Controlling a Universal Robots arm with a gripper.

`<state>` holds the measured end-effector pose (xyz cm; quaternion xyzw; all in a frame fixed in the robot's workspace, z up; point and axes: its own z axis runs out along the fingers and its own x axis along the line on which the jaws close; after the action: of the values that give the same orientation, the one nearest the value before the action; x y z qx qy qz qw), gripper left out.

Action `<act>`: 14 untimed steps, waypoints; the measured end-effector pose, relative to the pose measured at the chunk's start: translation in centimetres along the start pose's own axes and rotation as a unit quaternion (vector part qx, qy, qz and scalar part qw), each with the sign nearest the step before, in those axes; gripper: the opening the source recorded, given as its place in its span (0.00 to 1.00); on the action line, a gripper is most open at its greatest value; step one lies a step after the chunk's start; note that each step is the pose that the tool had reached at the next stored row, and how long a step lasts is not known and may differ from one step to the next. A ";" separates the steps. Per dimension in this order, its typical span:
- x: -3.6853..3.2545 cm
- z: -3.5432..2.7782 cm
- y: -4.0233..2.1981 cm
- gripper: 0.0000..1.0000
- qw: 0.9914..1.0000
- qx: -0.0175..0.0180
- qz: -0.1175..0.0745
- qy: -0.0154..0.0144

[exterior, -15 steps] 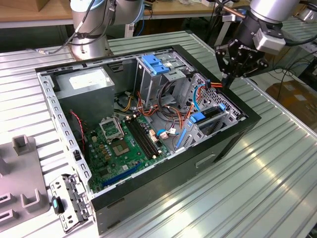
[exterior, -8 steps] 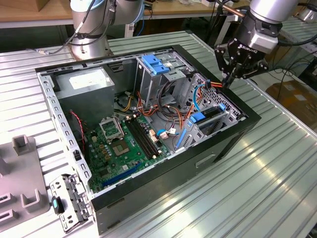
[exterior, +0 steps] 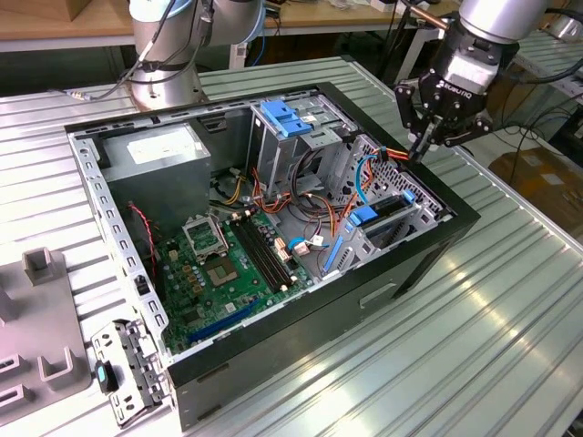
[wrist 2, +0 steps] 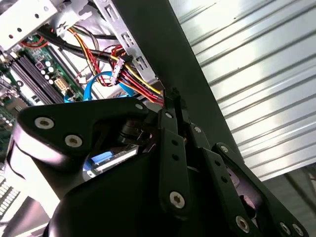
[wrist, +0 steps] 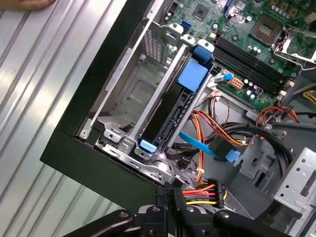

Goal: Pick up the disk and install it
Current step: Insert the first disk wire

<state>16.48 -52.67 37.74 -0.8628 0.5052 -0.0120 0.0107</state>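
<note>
The disk [exterior: 387, 211] stands on edge in a slot of the lower drive cage, at the near right corner of the open computer case [exterior: 428, 250]. In the first wrist view the disk [wrist: 170, 111] shows as a dark slab with blue rail tabs at both ends. My gripper [exterior: 422, 146] hangs just above the case's right rim, behind the cage and a little apart from the disk. Its fingers are shut on a bundle of power wires. In both wrist views the gripper [wrist: 168, 193] [wrist 2: 174, 102] has its tips around this bundle of red, yellow and black power wires [wrist: 202, 190].
Inside the case are a grey power-supply box [exterior: 155, 159], a green motherboard [exterior: 214, 264], an upper cage with a blue latch [exterior: 284, 118] and loose cables [exterior: 364, 173]. Grey fixtures [exterior: 41, 309] lie at the exterior view's left. A hand [wrist: 34, 4] shows by the ribbed table.
</note>
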 end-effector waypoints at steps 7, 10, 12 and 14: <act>-0.65 -0.04 1.18 0.16 1.000 0.000 0.007 0.000; -0.68 0.03 1.24 0.16 1.000 0.000 0.031 0.001; -0.68 0.08 1.24 0.16 0.999 -0.001 0.050 0.002; -0.68 0.16 1.24 0.16 0.997 -0.001 0.073 0.002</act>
<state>15.07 -52.68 37.53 -0.8235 0.5671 -0.0127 0.0097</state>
